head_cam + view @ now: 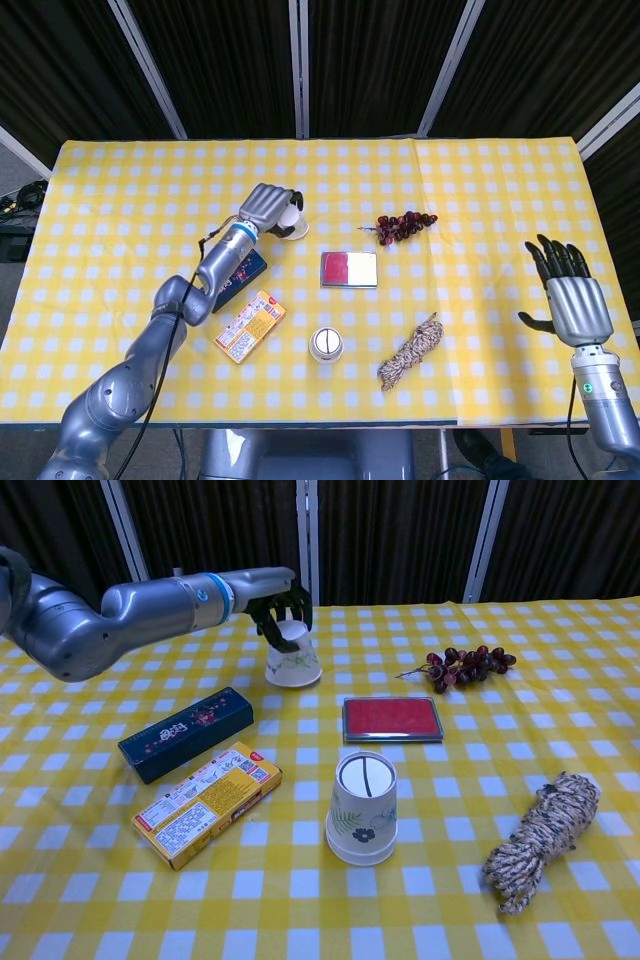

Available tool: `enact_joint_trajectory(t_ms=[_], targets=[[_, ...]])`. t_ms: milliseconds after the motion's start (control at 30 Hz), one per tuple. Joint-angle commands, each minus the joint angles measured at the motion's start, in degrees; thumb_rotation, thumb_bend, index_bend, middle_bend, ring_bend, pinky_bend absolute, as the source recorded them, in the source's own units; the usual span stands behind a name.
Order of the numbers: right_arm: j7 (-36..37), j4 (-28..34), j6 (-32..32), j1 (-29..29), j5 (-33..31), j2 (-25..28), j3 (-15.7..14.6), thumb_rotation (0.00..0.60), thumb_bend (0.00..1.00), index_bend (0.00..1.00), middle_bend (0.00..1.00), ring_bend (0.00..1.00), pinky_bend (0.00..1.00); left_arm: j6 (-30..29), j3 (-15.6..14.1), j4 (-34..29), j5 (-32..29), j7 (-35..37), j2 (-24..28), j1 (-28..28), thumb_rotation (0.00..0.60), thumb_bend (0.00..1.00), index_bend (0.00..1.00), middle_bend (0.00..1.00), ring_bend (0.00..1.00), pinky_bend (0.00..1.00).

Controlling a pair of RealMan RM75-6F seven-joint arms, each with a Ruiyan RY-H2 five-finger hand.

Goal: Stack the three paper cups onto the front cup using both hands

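An upturned white paper cup [293, 666] with a leaf print stands at the back of the yellow checked table [480, 180]. My left hand [268, 204] grips it from the left, fingers curled round its upper end [277, 608], and the cup [294, 222] leans a little. A second upturned paper cup [325, 344] stands alone near the front edge [361, 809]. My right hand [571, 300] hovers open at the table's right edge, holding nothing; the chest view does not show it.
Between the cups lies a red flat case [391, 719]. Dark grapes [463, 666] lie right of the back cup. A dark blue box [186, 733] and a yellow box [207, 802] lie left of the front cup. A rope bundle [540, 840] lies front right.
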State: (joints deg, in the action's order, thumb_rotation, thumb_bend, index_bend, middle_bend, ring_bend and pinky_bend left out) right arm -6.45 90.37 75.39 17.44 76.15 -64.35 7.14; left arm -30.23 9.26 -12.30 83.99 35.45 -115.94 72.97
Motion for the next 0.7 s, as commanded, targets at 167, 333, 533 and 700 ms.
enact_joint_trajectory(t_ms=[167, 333, 533, 700], targets=[[-0.26, 0.48, 0.44, -0.25, 0.43, 0.1, 0.19, 0.6, 0.0, 0.0, 0.0, 0.0, 0.0, -4.01, -0.38, -2.8, 0.13, 0.91, 3.17, -1.09, 0.6, 0.36, 0.45, 0.41, 0.41, 0.51], [-0.65, 0.77, 0.49, -0.33, 0.65, 0.04, 0.31, 0.6, 0.0, 0.0, 0.0, 0.0, 0.0, -8.92, -1.26, -6.9, 1.1, 1.46, 7.03, -2.47, 0.6, 0.36, 0.45, 0.41, 0.41, 0.51], [-1.18, 0.91, 0.18, -0.3, 0.89, -0.26, 0.27, 0.6, 0.0, 0.0, 0.0, 0.0, 0.0, -19.02, -4.78, -20.02, 5.34, 1.51, 16.29, -6.41, 0.6, 0.36, 0.45, 0.39, 0.41, 0.51], [-1.88, 1.3, 0.16, -0.26, 1.35, -0.52, 0.24, 0.6, 0.0, 0.0, 0.0, 0.0, 0.0, -23.16, -6.49, -37.86, 7.18, -4.66, 27.15, -9.11, 0.6, 0.36, 0.44, 0.39, 0.41, 0.49]])
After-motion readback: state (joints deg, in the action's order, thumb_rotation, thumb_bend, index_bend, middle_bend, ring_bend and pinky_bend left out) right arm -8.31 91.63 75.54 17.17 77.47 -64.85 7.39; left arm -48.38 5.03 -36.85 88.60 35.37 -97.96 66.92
